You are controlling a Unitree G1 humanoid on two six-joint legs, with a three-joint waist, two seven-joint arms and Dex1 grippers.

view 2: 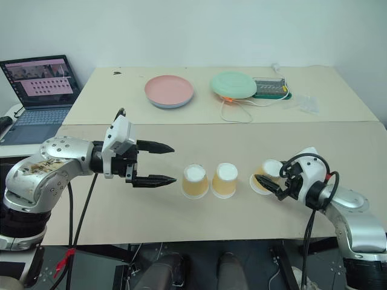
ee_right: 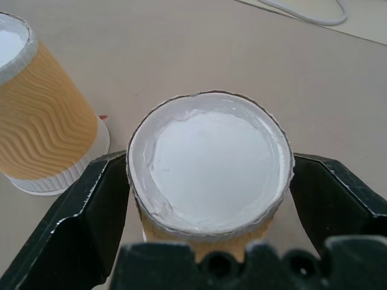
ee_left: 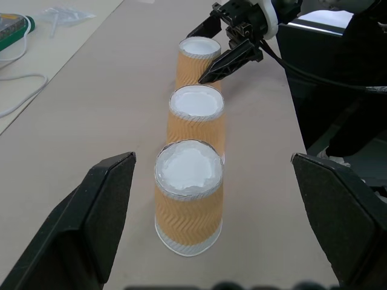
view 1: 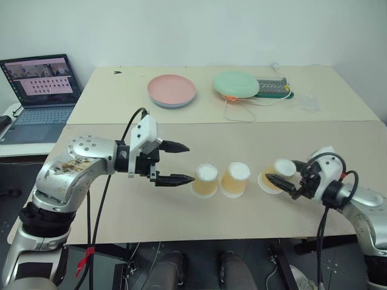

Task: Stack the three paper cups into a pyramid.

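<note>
A pale tan table (view 1: 181, 211) is carrying the action in front of a white wall, and all eyes are going to the right gripper (view 1: 280, 179), which is sitting with its black fingers spread wide on either side of the rightmost cup (view 1: 276, 173); the right wrist view is showing that cup's white end between the two fingers with a sliver of gap on each side, so the jaws are bracketing it but not yet squeezing, and nothing is being held. Moving outward, the middle cup (view 1: 235, 179) is standing upside down near it, and the left cup (view 1: 205, 180) is standing just beside that one, the pair close together but, as far as I can tell, not quite touching. All three are resting on the table in one row, so no level of the pyramid is built yet. Over on the other side the left gripper (view 1: 176, 163) is hanging open and empty just beside the left cup, fingers pointing along the row. Further back a pink plate (view 1: 172, 90) and a green plate (view 1: 236, 84) are lying well apart from the cups, with a laptop (view 1: 41, 96) glowing off to the left. By my reading, the step in hand is the grasp of the third cup; the next move is calling for a gentle close on its sides, a clean lift, and a carry over to set it across the two neighbours.
</note>
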